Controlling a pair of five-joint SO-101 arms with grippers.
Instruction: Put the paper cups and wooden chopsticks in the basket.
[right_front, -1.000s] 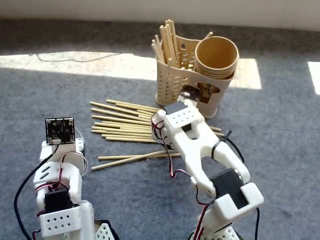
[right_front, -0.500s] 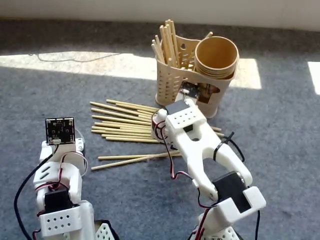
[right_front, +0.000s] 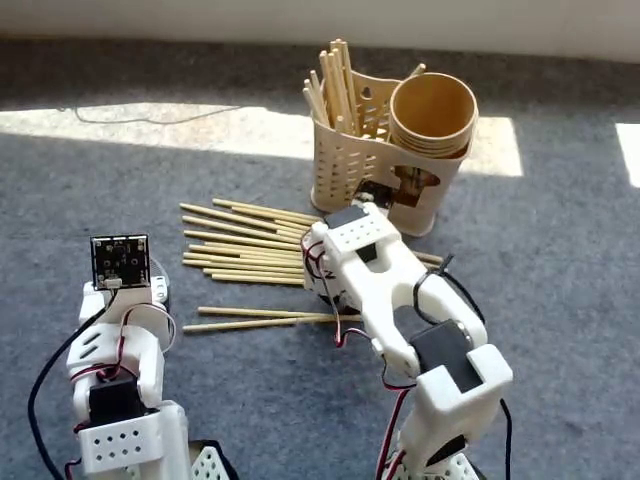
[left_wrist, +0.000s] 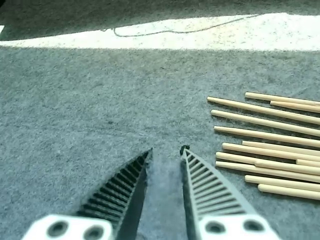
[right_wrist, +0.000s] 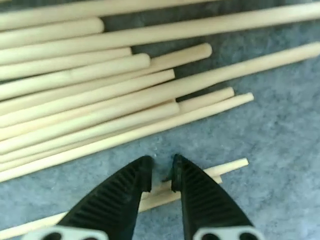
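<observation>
**A:** So where's it at right now? Standing here, it looks like the chopstick part of the job.

**B:** Yep. All the paper cups (right_front: 433, 110) I can see are already nested in one stack, sitting upright in one side of the basket (right_front: 350, 165). A bunch of chopsticks (right_front: 335, 85) stands on end in the other side, poking well above the rim. So the cups look done and the sticks are maybe partway.

**A:** And the rest?

**B:** A big pile (right_front: 245, 245) is lying flat on the grey tabletop (right_front: 560, 250), roughly side by side, just in front of the basket. A stray pair (right_front: 260, 318) lies a bit apart from it, nearer the arms.

**A:** That's what the right arm is on?

**B:** Looks like it. The right claw (right_wrist: 161, 174) is down at the stray pair (right_wrist: 225, 169), its jaws slightly open with the sticks right at the tips. I'd say it's over them, near one end, not pinching them yet.

**A:** The left one?

**B:** The left claw (left_wrist: 166, 150) is partly open with nothing in it, hanging over bare tabletop beside the ends of the pile.

**A:** Next move?

**B:** My guess is close on the pair, lift it, tip it upright and drop it in the chopstick side. Held that near the end, the sticks could swing or slip, and they have to clear the ones already sticking up.
</observation>
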